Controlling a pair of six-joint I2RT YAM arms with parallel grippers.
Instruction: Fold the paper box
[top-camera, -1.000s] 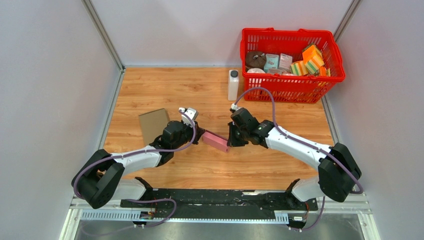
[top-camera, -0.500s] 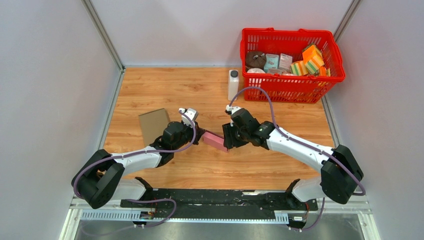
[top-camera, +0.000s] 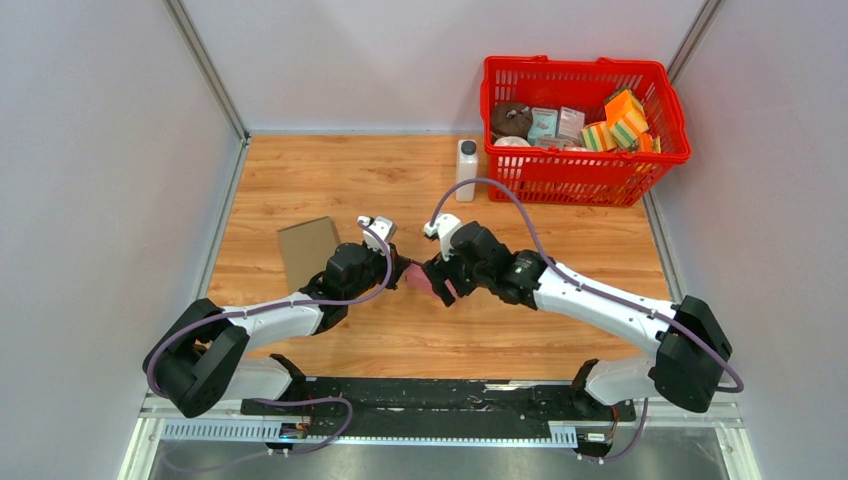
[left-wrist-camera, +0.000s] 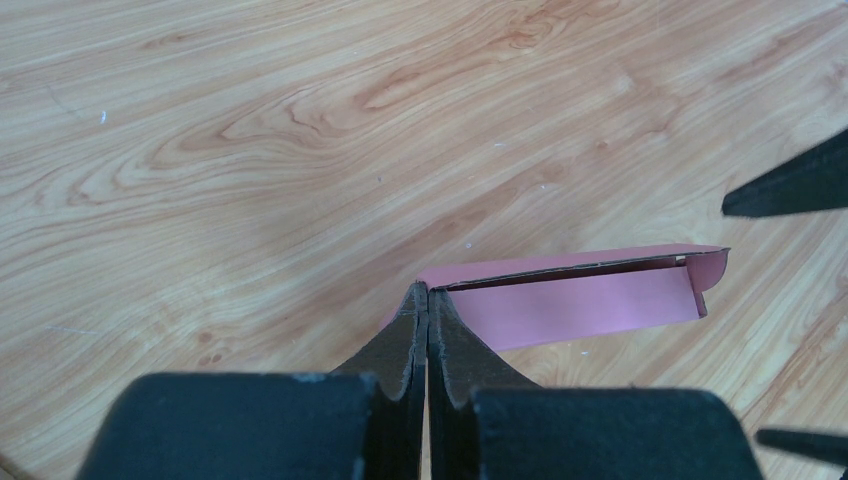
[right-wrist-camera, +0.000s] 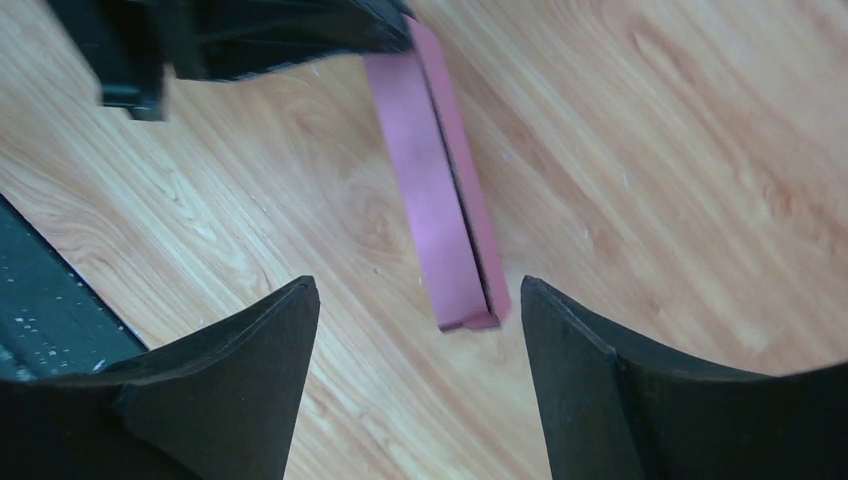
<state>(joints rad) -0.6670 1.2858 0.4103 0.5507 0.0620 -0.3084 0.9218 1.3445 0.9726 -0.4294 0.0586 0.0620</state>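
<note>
My left pincer (left-wrist-camera: 428, 292) is pressed shut on one end of the pink paper box (left-wrist-camera: 580, 300), the thin card nipped between my two black fingertips; from there the box runs to my right, long and narrow, with a short flap turned up at its far end; my right pincer (right-wrist-camera: 417, 287) stands wide, holding nothing, its two dark fingers (right-wrist-camera: 230, 370) spread to either side of the box's free end and apart from it, the end lying between them and lower down; whether that free end rests on the wood or hangs just above it I cannot tell; seen from above, my two pincers meet nose to nose over the box, the left one (top-camera: 398, 270) coming in from the left and the right one (top-camera: 440, 280) from the right, so that only a sliver of pink (top-camera: 421, 279) shows between them; this is about the middle of the wooden table (top-camera: 330, 180), a little nearer its near edge than its far one; a flat brown sheet of cardboard (top-camera: 306, 250) lies by the left edge, just beyond my left arm; a white bottle (top-camera: 466, 170) stands upright near the far edge, just beside a red basket (top-camera: 575, 62) that fills the far right corner and holds sponges and small packets.
</note>
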